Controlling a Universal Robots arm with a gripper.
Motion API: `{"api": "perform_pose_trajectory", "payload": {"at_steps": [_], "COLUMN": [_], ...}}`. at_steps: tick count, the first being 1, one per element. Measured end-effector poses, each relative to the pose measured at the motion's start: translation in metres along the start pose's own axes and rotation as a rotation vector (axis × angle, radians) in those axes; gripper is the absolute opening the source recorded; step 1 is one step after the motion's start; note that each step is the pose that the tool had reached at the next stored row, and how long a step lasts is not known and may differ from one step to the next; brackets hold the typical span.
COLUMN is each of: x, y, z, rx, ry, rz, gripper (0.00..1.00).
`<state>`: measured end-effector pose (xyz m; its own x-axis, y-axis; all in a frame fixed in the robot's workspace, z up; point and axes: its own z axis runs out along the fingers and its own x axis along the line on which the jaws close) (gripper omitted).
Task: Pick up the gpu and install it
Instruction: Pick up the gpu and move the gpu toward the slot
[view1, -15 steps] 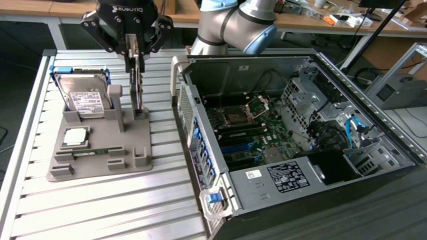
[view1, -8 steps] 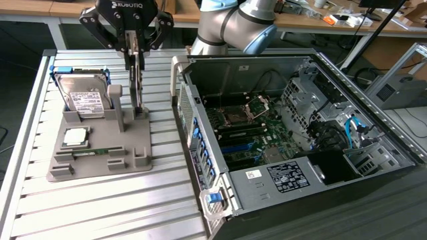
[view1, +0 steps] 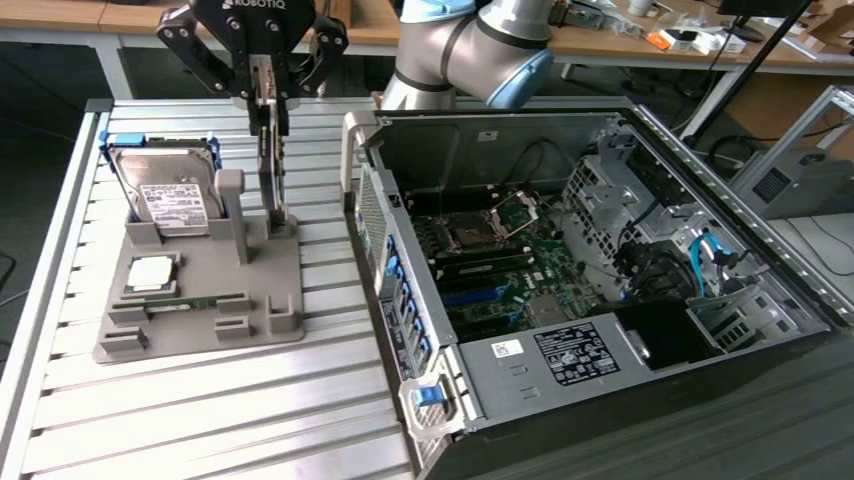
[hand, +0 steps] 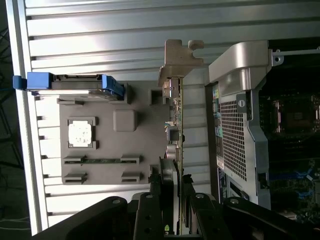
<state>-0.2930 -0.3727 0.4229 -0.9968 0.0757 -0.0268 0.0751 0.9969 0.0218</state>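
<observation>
Gripper (view1: 271, 105) hangs over the back right corner of the grey holder (view1: 200, 300), on the exterior view's left, with the arm (view1: 467, 50) reaching in from behind the case (view1: 363, 150).

Fingers (view1: 260, 90) are drawn narrow and clamped on the top edge of the gpu (view1: 278, 180). The card hangs edge-on below them as a slim dark blade, upright. Its lower end is down at the holder's rear posts; I can't tell whether it has cleared its slot or sits in it.

Wrist view: the gpu (hand: 179, 125) runs as a thin line away from the gripper (hand: 177, 180), with one finger (hand: 167, 172) pressed to each face. The silver bracket (hand: 177, 57) is at the far end of the card. The card lies between the holder (hand: 125, 150) and the case's perforated side (hand: 235, 130), near both.

Other parts on the holder:
- drive (view1: 167, 195), upright in its blue caddy, well apart from the gpu
- processor (view1: 150, 273), flat in its recess
- memory strip (view1: 194, 302), lying in a front slot

The case is open on the slatted table (view1: 200, 420), with the board (view1: 494, 270) exposed. The gpu is outside the case, just beside its near wall.
</observation>
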Motion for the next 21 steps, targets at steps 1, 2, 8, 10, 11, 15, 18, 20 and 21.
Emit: {"api": "perform_pose_trajectory", "payload": {"at_steps": [1, 2, 8, 10, 11, 15, 18, 20, 21], "x": [0.0, 0.0, -0.0001, -0.0002, -0.0002, -0.0002, -0.0003, -0.0003, -0.0003], "y": [0.0, 0.0, 0.0, 0.0001, 0.0001, 0.0001, 0.0001, 0.0002, 0.0002], "z": [-0.0005, -0.0009, -0.004, -0.0048, -0.0051, -0.0067, -0.0083, -0.0092, -0.0094], "rx": [0.0001, 0.0, 0.0001, 0.0, 0.0, 0.0001, 0.0, 0.0001, 0.0], "ry": [0.0001, 0.0001, 0.0001, 0.0, 0.0001, 0.0001, 0.0001, 0.0001, 0.0], "rz": [0.0, 0.0, 0.0, 0.0, 0.0, 0.0, 0.0, 0.0, 0.0], "gripper": [0.27, 0.27, 0.27, 0.27, 0.27, 0.27, 0.27, 0.27, 0.27]}}
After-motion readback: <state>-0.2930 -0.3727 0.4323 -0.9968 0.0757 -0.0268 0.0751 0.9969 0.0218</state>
